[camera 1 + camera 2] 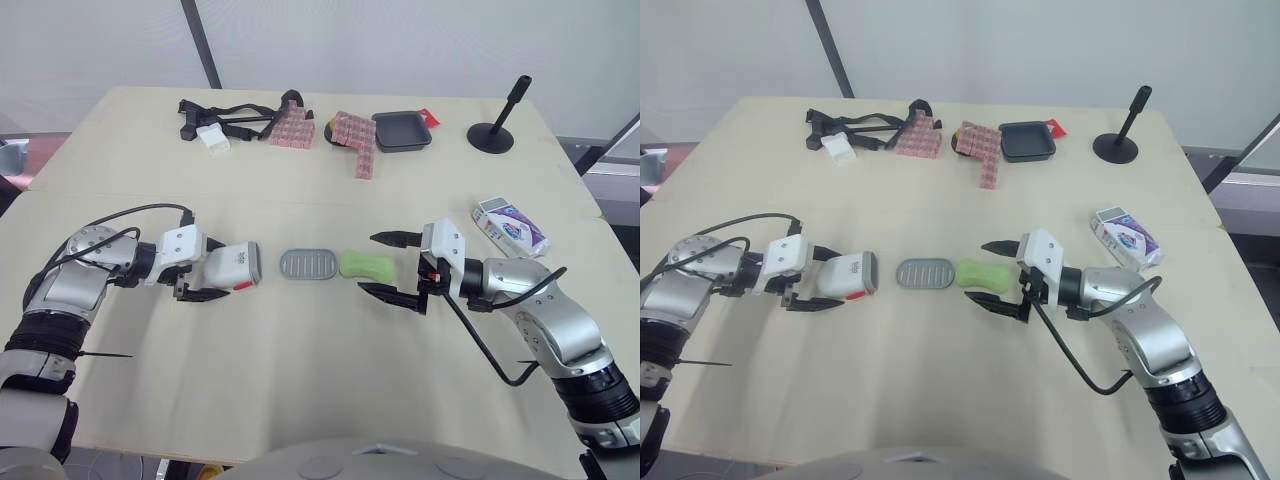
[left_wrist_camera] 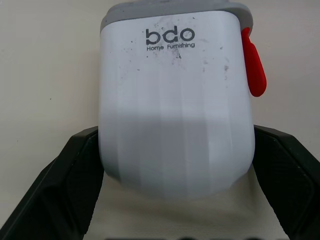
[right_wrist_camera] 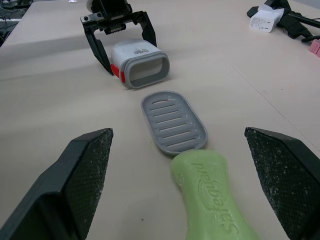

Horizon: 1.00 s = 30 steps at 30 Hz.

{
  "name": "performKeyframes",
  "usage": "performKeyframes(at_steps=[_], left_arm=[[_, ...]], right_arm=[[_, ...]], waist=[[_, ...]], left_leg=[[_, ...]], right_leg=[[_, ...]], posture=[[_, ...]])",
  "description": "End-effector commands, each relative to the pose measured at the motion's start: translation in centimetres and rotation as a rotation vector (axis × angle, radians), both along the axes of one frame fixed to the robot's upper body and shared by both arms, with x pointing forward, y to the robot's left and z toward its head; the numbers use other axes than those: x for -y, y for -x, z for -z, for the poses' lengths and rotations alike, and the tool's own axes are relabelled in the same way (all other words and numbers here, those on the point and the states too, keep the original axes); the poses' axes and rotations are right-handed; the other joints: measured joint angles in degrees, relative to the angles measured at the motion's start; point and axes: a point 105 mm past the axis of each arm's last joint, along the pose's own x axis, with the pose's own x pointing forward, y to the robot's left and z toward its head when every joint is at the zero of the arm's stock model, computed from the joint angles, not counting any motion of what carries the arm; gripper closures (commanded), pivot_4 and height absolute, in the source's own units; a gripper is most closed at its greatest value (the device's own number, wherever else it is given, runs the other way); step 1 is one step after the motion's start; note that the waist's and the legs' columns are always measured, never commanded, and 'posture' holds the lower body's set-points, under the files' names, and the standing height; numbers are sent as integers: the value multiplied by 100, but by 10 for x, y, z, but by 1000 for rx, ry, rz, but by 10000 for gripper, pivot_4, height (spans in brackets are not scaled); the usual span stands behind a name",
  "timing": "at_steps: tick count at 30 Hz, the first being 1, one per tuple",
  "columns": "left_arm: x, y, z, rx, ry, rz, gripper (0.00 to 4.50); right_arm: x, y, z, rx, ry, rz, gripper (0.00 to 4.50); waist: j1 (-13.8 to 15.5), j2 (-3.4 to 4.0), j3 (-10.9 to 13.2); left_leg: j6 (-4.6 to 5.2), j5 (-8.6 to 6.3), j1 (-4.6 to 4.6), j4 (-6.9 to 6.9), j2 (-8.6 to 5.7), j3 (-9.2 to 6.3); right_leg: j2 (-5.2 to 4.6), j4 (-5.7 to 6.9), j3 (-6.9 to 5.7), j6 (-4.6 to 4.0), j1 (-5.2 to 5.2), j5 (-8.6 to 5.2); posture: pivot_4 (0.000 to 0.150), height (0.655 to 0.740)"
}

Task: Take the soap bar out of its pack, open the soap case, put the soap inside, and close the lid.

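Pincers point inward, level: left pincer [image 2: 175,132] clamped on soap case [image 1: 235,266], right pincer [image 1: 369,263] apart around soap bar [image 3: 210,195].

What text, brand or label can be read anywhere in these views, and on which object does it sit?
"bdo", with "Home Furnishing" beneath it: printed in dark letters on the white soap case.
"Safeguard": embossed on the green soap bar.
The print on the soap pack is too small to read.
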Motion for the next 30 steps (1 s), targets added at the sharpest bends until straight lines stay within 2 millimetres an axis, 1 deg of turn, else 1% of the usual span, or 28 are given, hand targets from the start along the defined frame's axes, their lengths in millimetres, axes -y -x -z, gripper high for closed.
performKeyframes(at_steps=[1, 3, 9, 14, 21, 26, 27, 30], left_arm=[[-2, -2, -10, 39, -7, -14, 271], [-3, 0, -10, 34, -18, -5, 271], [-6, 1, -30, 92, 25, -6, 271], [-16, 10, -34, 88, -4, -25, 271], [-16, 22, -48, 56, 86, -66, 271], [-17, 24, -60, 49, 148, -122, 271], [-15, 25, -63, 46, 166, -125, 271], [-2, 21, -89, 126, 332, -132, 271]], right_arm=[[-1, 2, -4, 27, -7, -14, 0], [-1, 2, -4, 27, -6, -15, 0], [-1, 3, -4, 26, -5, -25, 0], [-1, -1, -9, 26, -24, -11, 0], [1, 0, -9, 24, -5, -32, 0], [3, -4, -10, 30, 18, -29, 0], [3, -5, -9, 28, 29, -25, 0], [4, -13, -8, 43, 76, -2, 0]], waist=[[0, 0, 0], [-6, 0, 0], [-11, 0, 0], [-37, 0, 0], [-39, 0, 0], [-57, 0, 0], [-61, 0, 0], [-62, 0, 0]], left_leg=[[0, 0, 0, 0, 0, 0], [0, 0, 0, 0, 0, 0], [0, 0, 0, 0, 1, 0], [0, 0, 0, -2, 1, 0], [0, -1, 10, -2, 2, 0], [-2, 0, 11, -6, 2, 0], [-1, 0, 14, -6, 2, 0], [-2, 1, 17, -6, 1, 0]], right_leg=[[0, 0, 0, 0, 0, 0], [0, 0, 0, 0, 0, 0], [1, 5, -1, 0, 0, 0], [1, -4, 0, 0, 0, 0], [0, -8, -2, 0, -1, 0], [0, -11, -2, 0, -1, 0], [0, -11, -1, 0, -1, 0], [0, -11, -3, 0, -1, 0]], posture=[[1500, 7400], [1500, 7400], [1500, 7400], [1500, 7400], [1500, 7400], [1500, 7400], [1500, 7400], [1500, 7400]])
